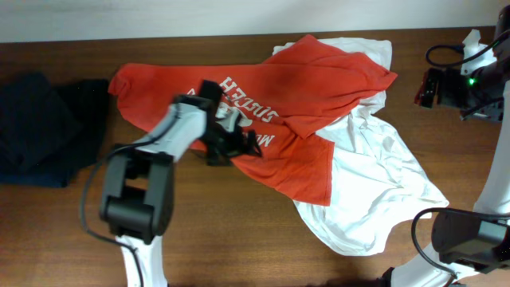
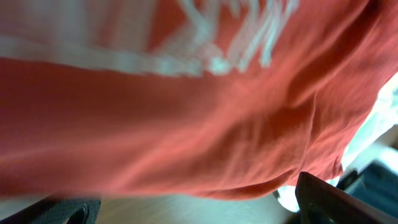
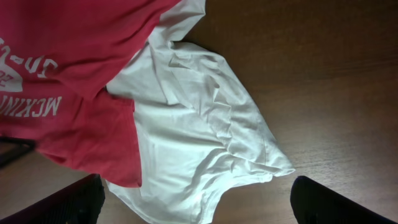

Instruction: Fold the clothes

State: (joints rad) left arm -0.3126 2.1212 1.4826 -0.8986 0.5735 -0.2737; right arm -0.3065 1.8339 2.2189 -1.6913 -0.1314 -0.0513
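1 red T-shirt (image 3: 74,56) ("MCKIN" legible) lies over white shirt (image 3: 193,124); right pincer (image 3: 199,208) spread wide, left pincer (image 1: 229,142): also spread wide.

Overhead, the red T-shirt (image 1: 271,88) hides much of the white shirt (image 1: 374,191), and the dark garments (image 1: 36,127) run off the left edge. Left wrist view: the lettering (image 2: 217,31) is blurred (unreadable). The right end effector (image 3: 198,205) is cropped by its own view's bottom edge.

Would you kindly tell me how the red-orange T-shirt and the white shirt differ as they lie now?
The red-orange T-shirt carries white lettering; the white shirt looks plain. The red-orange T-shirt lies partly over the white shirt. Both are crumpled and unfolded.
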